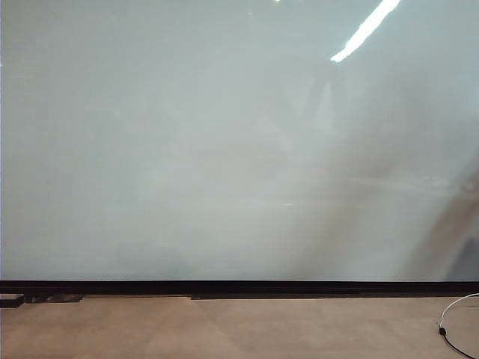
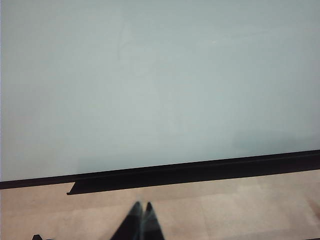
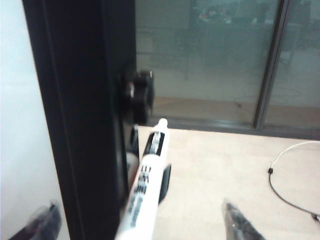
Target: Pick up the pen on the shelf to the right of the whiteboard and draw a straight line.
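Pen [image 3: 145, 187], a slim white marker with black lettering along its barrel, stands in a dark holder fixed to the black frame [image 3: 82, 120] at the right edge of the whiteboard [image 1: 224, 149], and it has not been lifted. The right gripper [image 3: 145, 222] is at that edge with its jaws released and spread wide; one fingertip [image 3: 237, 225] shows on the floor side of the pen and the other on the board side of the frame, so the pen lies between them, apparently untouched. The step in hand reads as the approach to the pick. The next move, by this view, calls for bringing the fingers in around the barrel alone, clear of the frame, closing on it and drawing it out along its own length.

The pen's long axis runs nearly parallel to the frame's edge, leaning slightly away from it, with the small white end pointing away from the gripper towards a black knob [image 3: 139, 95] on the frame. Which end carries the writing tip cannot be told.

The left gripper [image 2: 141, 210] hangs low in front of the board's black bottom strip [image 2: 200, 170], over the beige floor [image 1: 224, 329], fingertips pressed together and holding nothing. The board's glossy face shows no stroke, only a lamp's reflection. A white cable [image 1: 453, 321] lies on the floor at the right.
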`<move>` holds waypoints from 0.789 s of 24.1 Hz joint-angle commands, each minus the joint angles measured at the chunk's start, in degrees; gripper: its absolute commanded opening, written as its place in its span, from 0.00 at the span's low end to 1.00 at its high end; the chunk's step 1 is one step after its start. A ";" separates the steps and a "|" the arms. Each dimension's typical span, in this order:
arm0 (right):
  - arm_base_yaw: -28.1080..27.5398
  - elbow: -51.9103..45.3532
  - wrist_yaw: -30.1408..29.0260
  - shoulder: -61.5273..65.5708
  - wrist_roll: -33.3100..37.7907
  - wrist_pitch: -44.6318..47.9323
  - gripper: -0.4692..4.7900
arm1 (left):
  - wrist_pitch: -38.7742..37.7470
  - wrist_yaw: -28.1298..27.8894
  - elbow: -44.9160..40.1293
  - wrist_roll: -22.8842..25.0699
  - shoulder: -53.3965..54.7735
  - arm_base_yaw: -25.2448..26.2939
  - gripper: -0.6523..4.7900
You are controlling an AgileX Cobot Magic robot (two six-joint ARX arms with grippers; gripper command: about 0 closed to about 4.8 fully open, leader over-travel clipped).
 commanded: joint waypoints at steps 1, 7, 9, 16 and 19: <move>0.00 0.20 -0.13 -1.31 0.20 1.07 0.84 | 0.70 0.13 0.20 0.04 0.00 0.00 0.11; -0.02 0.13 -0.13 -1.36 0.20 0.94 0.74 | 0.70 0.13 0.20 0.04 0.00 0.00 0.11; -0.02 0.13 -0.15 -1.36 0.22 0.92 0.74 | 0.70 0.13 0.20 0.04 0.00 0.00 0.11; -0.04 0.13 -0.13 -1.22 0.22 0.74 0.74 | 0.70 0.13 0.20 0.04 0.00 0.00 0.11; -0.07 0.11 -0.13 -1.22 0.22 0.57 0.74 | 0.70 0.13 0.20 0.04 0.00 0.00 0.11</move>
